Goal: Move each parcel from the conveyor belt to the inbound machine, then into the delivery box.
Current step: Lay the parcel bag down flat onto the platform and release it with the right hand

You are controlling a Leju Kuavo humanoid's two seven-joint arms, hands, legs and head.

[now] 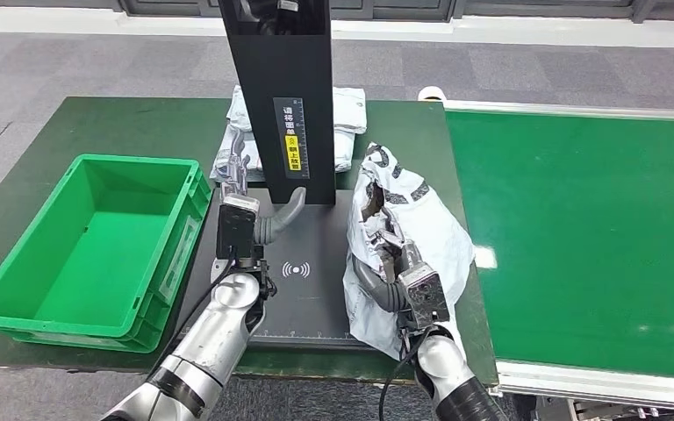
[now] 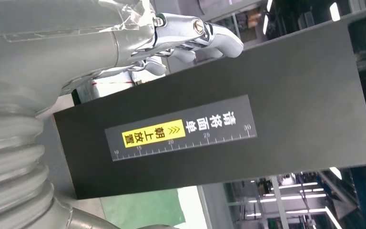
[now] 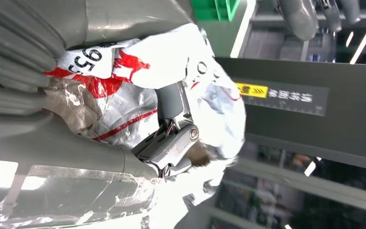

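A white plastic parcel (image 1: 421,237) with black print stands crumpled at the right edge of the black scanner plate (image 1: 297,272), between the plate and the green conveyor belt (image 1: 579,237). My right hand (image 1: 395,259) grips its near side; the right wrist view shows fingers (image 3: 171,102) pressed into the wrinkled parcel (image 3: 205,81). My left hand (image 1: 250,206) hovers over the plate's left part beside the black scanner column (image 1: 276,96), fingers spread and holding nothing; its fingertips (image 2: 205,40) show against the column (image 2: 228,124). The green delivery box (image 1: 96,246) stands empty at the left.
Grey-white parcels (image 1: 347,118) lie behind the column on the dark green table (image 1: 70,132). The belt's metal rim (image 1: 579,381) runs along the front right. Grey floor surrounds the table.
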